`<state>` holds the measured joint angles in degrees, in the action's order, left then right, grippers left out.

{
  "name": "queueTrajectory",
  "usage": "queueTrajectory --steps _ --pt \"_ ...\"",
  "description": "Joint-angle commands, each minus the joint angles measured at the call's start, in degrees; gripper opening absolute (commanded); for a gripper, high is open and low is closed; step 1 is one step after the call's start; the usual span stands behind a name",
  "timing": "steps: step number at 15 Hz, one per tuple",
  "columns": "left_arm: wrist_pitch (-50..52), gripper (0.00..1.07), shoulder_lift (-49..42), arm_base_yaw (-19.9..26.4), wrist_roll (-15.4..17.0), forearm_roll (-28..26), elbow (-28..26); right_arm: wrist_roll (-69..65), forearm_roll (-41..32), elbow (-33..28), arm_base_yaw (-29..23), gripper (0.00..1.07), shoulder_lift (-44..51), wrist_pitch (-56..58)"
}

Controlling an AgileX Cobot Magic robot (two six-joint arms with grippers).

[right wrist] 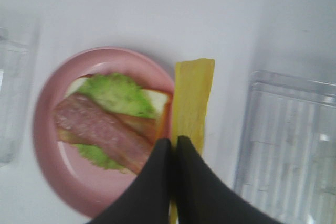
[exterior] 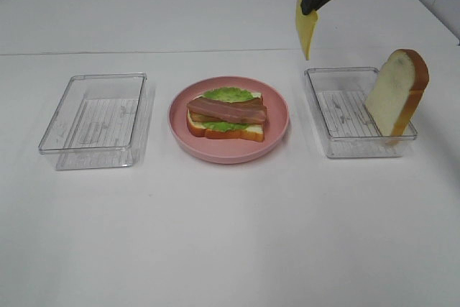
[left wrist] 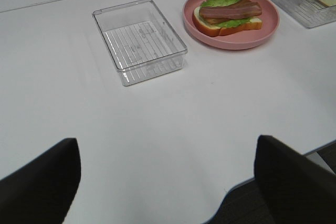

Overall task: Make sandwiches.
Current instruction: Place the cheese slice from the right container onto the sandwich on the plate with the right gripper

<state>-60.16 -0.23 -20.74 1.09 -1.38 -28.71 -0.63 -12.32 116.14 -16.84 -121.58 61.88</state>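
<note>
Right gripper (right wrist: 171, 141) pinches the dangling cheese slice (right wrist: 193, 94), apparently between plate (exterior: 177, 124) and tray (exterior: 338, 116); left gripper (left wrist: 167, 145) stands open.

The right gripper (exterior: 310, 9) is pinching a hanging yellow cheese slice (exterior: 305, 32). A bread slice (exterior: 396, 93) is leaning upright in the right clear tray (exterior: 359, 147). Bacon (exterior: 228, 111) and lettuce (exterior: 228, 94) are resting on the bottom slice (exterior: 248, 133) on the pink plate (exterior: 228, 154).

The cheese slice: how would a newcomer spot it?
Find the round pink plate mid-table, then the clear tray on its right. Above that tray's far edge, a thin yellow cheese slice hangs from the right arm's black jaws, the only food in the air.
</note>
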Motion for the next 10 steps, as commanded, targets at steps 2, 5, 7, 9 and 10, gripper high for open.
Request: queueTrajectory --steps 2,5,7,9,10 --pt "0.23 0.85 -1.38 -0.11 0.0 -0.11 0.11 9.85 -14.5 0.11 -1.95 0.0 -0.4 3.09" --pt "0.23 0.85 -1.38 -0.11 0.0 -0.11 0.11 11.06 -19.82 0.06 -7.05 0.0 -3.09 2.35" --pt "0.23 0.85 -1.38 -0.11 0.0 -0.11 0.11 11.0 -20.11 0.06 -9.11 0.0 -4.58 1.6" --pt "0.23 0.85 -1.38 -0.11 0.0 -0.11 0.11 11.0 -21.6 0.06 -11.57 0.0 -6.99 -0.17" --pt "0.23 0.85 -1.38 -0.11 0.0 -0.11 0.11 11.0 -23.2 0.06 -12.2 0.0 -8.42 -0.92"
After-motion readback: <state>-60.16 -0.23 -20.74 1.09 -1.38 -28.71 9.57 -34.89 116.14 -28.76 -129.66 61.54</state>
